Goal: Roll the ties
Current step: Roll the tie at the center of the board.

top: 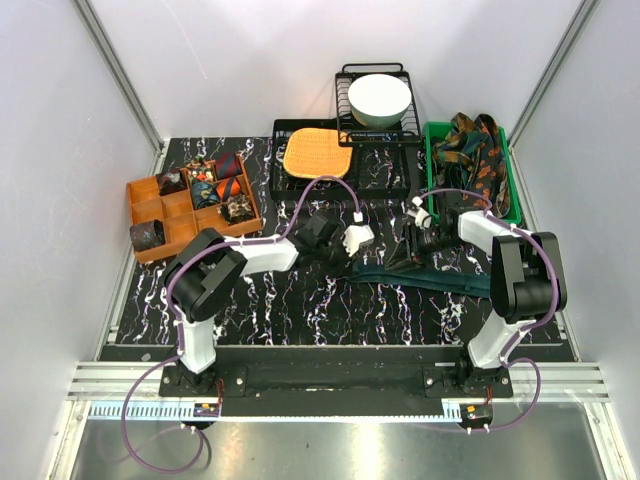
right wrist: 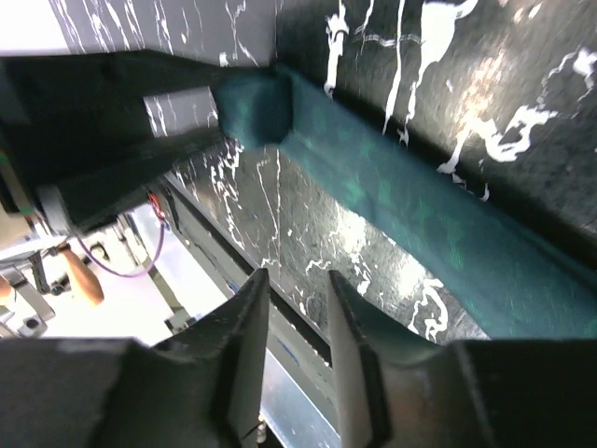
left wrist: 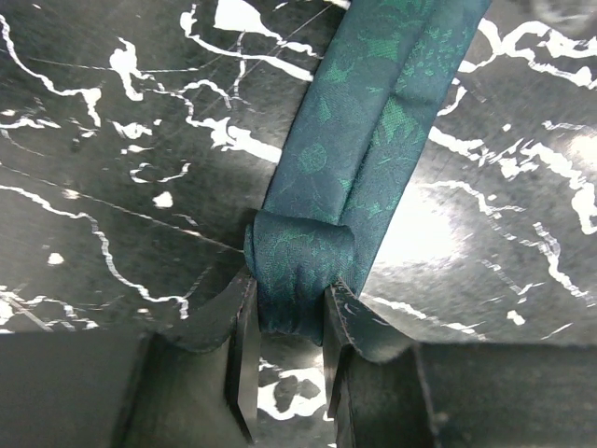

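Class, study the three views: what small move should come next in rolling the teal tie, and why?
Probably the left tool should rotate to wind on another turn. It is shut on the folded end of the teal tie, only a small first fold exists, and the remaining length lies flat along the table. The right tool holds nothing, off the strip.
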Available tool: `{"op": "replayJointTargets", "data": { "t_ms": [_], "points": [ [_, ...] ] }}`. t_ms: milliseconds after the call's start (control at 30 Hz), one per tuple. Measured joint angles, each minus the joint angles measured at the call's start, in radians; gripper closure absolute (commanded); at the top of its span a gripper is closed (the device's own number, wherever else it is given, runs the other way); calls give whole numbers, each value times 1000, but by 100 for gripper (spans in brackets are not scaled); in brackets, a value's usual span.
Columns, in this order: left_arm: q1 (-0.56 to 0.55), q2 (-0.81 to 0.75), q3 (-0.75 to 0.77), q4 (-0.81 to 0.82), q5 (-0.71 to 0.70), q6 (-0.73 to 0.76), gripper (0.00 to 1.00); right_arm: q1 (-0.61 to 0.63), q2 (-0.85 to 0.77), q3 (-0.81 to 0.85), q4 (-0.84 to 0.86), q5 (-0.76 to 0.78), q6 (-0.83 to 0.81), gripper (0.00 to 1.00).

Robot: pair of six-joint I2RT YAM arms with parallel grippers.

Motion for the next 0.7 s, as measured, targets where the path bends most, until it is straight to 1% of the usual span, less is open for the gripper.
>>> {"op": "replayJointTargets", "data": {
  "t_ms": [33,100,233,333,433,533,600,633,667,700],
  "points": [
    [-6,-1,-2,2,0,-18,100,0,2,6,1,4,5,73],
    [-21,-6,-10,7,-3,-44,100,0,2,9,4,9,14,75],
    [-70,-33,-62,55,-14,-100,100,0,0,-1,6,8,50,72],
    [-93,-37,-84,101,-20,-148,100,2,-19,-41,23,6,87,72],
    [-97,-33,-85,116,-23,-169,100,17,-34,-84,38,-2,124,71],
    [-98,-25,-85,139,-23,-190,100,53,-34,-119,54,0,145,68],
    [-99,-18,-87,163,-26,-202,100,79,-32,-128,62,3,153,70],
    [-99,-17,-90,172,-28,-206,100,90,-28,-128,70,9,156,69],
    [-100,-16,-93,182,-32,-214,100,100,-19,-126,80,11,157,65],
    [-100,-16,-97,193,-37,-221,100,105,-5,-116,84,10,159,56]
  ]
}}
